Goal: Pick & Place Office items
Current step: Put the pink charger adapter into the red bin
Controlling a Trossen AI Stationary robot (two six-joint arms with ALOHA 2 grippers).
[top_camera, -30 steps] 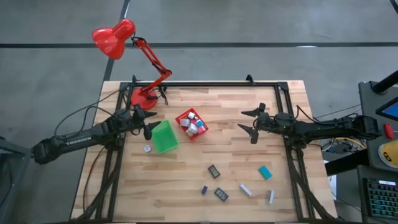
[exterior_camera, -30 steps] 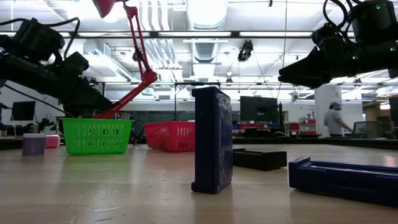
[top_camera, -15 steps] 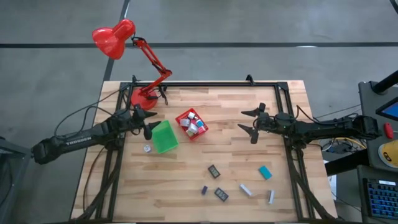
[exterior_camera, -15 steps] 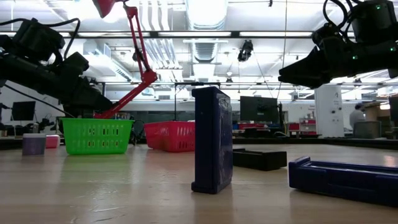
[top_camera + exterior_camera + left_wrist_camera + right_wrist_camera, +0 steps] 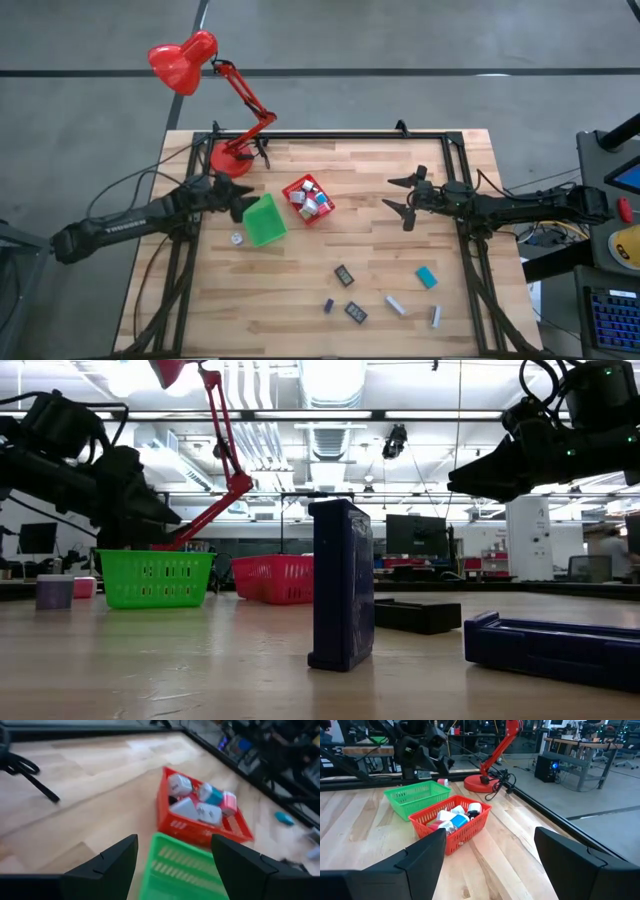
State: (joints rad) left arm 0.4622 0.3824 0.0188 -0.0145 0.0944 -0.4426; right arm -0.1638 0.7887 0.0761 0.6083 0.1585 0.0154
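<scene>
The red bin (image 5: 308,200) is holding white, teal and pink blocks (image 5: 200,804). The green bin (image 5: 264,220) is sitting beside it. My left claw (image 5: 240,200) and right claw (image 5: 398,196) are hanging wide open, gripping nothing.

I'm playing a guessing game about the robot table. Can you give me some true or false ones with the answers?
1. The red bin has little things inside. True.
2. The green bin is full of blocks. False: it looks empty.
3. A teal block lies in the red bin. True, and another lies on the bare table, on the right arm's side.
4. Both hands hold nothing. True: the left hand by the green bin and the right hand are open and empty.
5. The red lamp stands at a table corner. True.
</scene>
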